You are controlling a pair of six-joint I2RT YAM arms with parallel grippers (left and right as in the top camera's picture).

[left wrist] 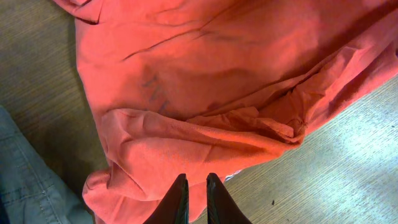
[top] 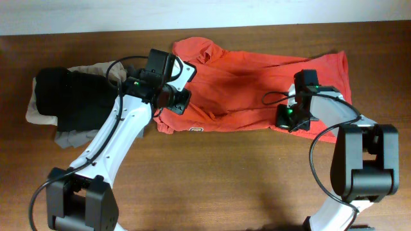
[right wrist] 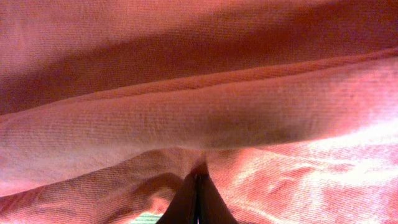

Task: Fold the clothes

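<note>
1. T-shirt (top: 257, 70), red-orange, lies spread crosswise along the far half of the wooden table (top: 225, 186), rumpled and not laid flat, with a loose fold along its near edge and a small white mark (top: 196, 128) at the near left corner.
2. In the left wrist view the T-shirt (left wrist: 217, 81) shows that same fold as a thick bunched ridge running to the table edge of the cloth.
3. The right gripper (top: 286, 119) sits at the shirt's near right hem; in its own view the fingers (right wrist: 198, 180) are pressed together with the fabric (right wrist: 199, 118) drawn into their tips, so it is pinching the shirt.
4. The left gripper (top: 176, 102) is over the shirt's near left part. Its fingertips (left wrist: 196, 180) stand close with only a thin slit between them; whether any cloth is caught there cannot be told.
5. Left of the shirt lies a pile: a black garment (top: 64, 96) on a beige garment (top: 35, 112), with grey-blue cloth (left wrist: 25, 180) beside the shirt's corner.
</note>
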